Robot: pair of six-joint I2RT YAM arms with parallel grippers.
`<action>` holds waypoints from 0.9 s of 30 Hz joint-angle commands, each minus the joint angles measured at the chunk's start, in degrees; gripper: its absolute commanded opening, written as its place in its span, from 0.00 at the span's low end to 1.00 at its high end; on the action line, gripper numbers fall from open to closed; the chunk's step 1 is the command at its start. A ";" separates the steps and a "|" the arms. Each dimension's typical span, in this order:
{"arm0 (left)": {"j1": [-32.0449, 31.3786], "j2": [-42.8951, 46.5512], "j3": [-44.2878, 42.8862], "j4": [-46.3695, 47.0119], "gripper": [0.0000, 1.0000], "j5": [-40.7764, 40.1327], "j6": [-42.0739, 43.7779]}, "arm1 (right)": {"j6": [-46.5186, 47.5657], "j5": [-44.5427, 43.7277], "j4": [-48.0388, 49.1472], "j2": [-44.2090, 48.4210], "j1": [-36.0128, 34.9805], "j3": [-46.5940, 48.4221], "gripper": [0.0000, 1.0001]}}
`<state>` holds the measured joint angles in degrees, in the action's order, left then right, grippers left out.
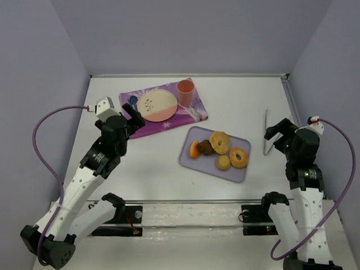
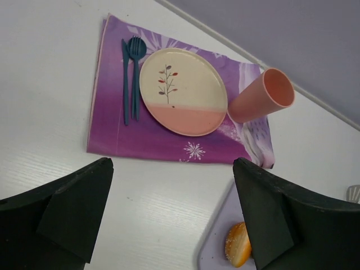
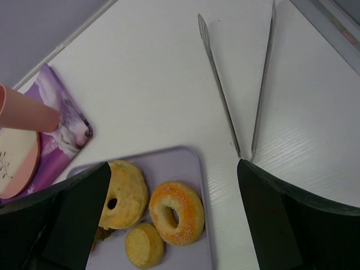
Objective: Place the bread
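Golden-tan bread (image 1: 219, 142), a matte-crusted ring lying flat with its small hole facing up; round, so no clear long axis. Set on the far part of a smooth lavender tray (image 1: 236, 173) mid-table. Just near and right of it, a glossier orange donut (image 1: 239, 157) and a small plain bun (image 1: 224, 162). Left gripper (image 2: 171, 163) spread wide, empty, near a purple placemat (image 1: 181, 118). Right gripper (image 3: 173, 169) also spread, empty, beside thin metal tongs (image 1: 266, 132).

The bread (image 1: 219, 142) lies on a lavender tray (image 1: 241, 175) in the middle of the table (image 1: 152, 169), with an orange-glazed donut (image 1: 239, 157) and a small bun (image 1: 224, 162) just beside it. Toward the far edge, a plate (image 1: 157, 104) and a pink cup (image 1: 185, 90) sit on a purple placemat (image 1: 181, 119).
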<state>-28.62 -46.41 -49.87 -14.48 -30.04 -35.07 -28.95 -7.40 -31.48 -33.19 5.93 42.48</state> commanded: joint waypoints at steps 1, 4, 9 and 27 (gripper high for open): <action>0.67 -0.96 -0.85 -0.29 0.99 -0.55 -1.58 | 1.26 -1.92 0.28 -0.30 -0.13 3.22 1.00; 0.76 -0.26 0.03 1.12 0.99 0.34 -1.05 | 1.61 -1.92 -0.07 -0.82 -0.13 3.14 1.00; 0.85 1.41 1.26 1.30 0.99 -1.42 -1.76 | 3.11 -0.95 -0.33 -2.67 -0.13 2.52 1.00; 1.02 1.59 5.83 2.18 0.99 0.07 -3.78 | 1.70 -6.14 -2.18 -42.12 -0.13 8.49 1.00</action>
<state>-27.99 -43.83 -44.47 -14.39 -29.87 -38.46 -28.27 -12.47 -33.67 -70.41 5.93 46.74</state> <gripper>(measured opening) 0.990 0.996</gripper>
